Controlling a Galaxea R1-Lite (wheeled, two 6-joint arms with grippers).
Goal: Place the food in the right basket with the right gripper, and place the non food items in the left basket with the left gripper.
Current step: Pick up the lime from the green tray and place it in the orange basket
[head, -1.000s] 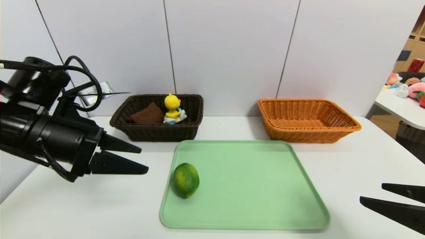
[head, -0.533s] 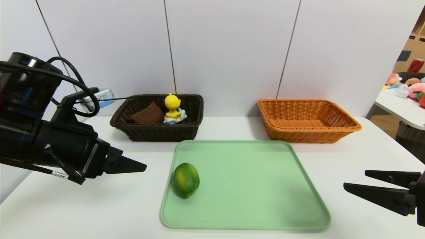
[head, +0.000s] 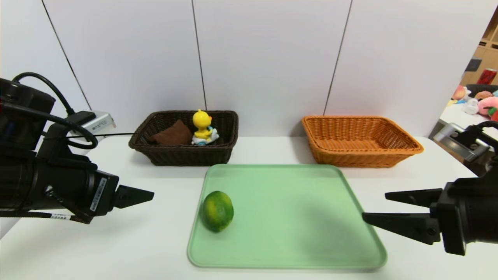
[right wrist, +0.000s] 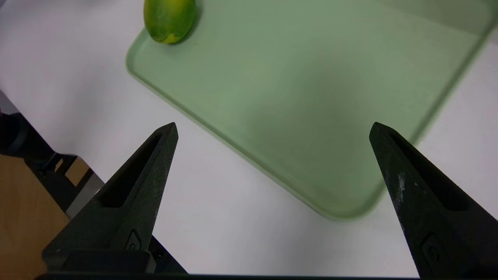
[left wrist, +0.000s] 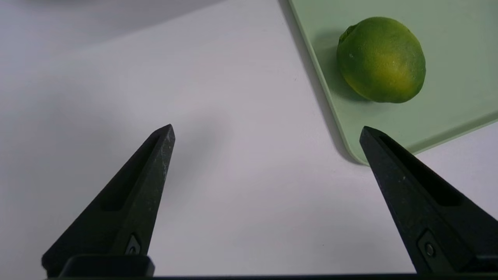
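- Nearest the robot, the right gripper (head: pixel 375 208) hangs just off the right edge of the green tray (head: pixel 362 217), fingers spread wide, nothing in them. It points in across the tray, toward the fruit.
- The left gripper (head: pixel 149 194) sits over bare table (head: pixel 116 249) on the other side, also released and empty, just beside the tray's left edge. Looks like it's done for now, I'd leave it parked.
- The lime (head: pixel 217 210) is the only thing left on the tray, resting near the left edge, well apart from the right gripper. It's food, so it's the right arm's job.
- Tip for the grab: it's round and will probably roll, so I'd come down over the top, centre the fingers on the widest part, and close gently.
- Further back, the orange basket (head: pixel 404 144) stands unfilled on the right; that's the drop spot.
- The dark basket (head: pixel 183 155) on the left already holds a yellow duck toy (head: pixel 202 126) and a brown pouch (head: pixel 173 134).
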